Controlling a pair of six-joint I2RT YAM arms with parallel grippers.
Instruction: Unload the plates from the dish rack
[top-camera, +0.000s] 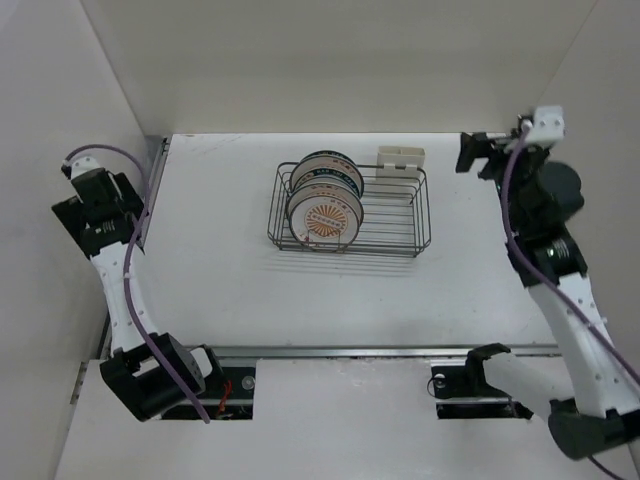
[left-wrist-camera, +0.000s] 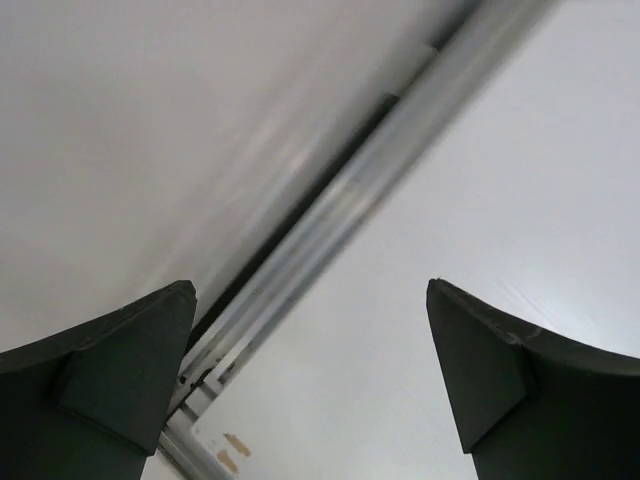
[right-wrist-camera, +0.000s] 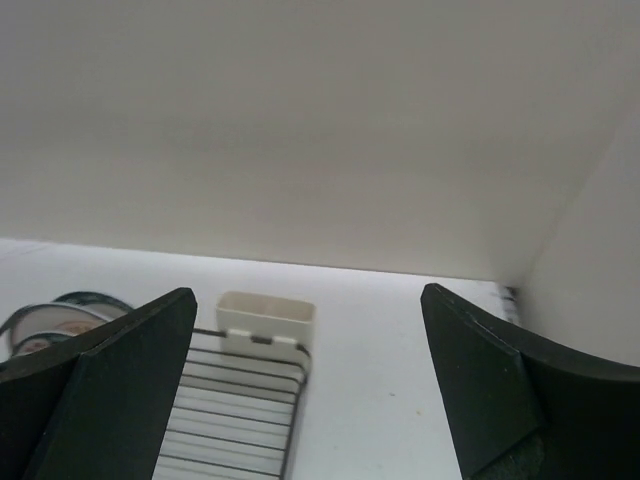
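Plates (top-camera: 325, 212) in the dish rack (top-camera: 400, 228) by the tabletop's (top-camera: 230, 290) back edge.
Left gripper (left-wrist-camera: 310, 285), right gripper (right-wrist-camera: 308, 295): jaws wide, empty.

At least three plates (top-camera: 324, 214), one dish rack (top-camera: 403, 238).

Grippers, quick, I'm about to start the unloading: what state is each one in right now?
Left gripper: open, holding nothing.
Right gripper: open, holding nothing.
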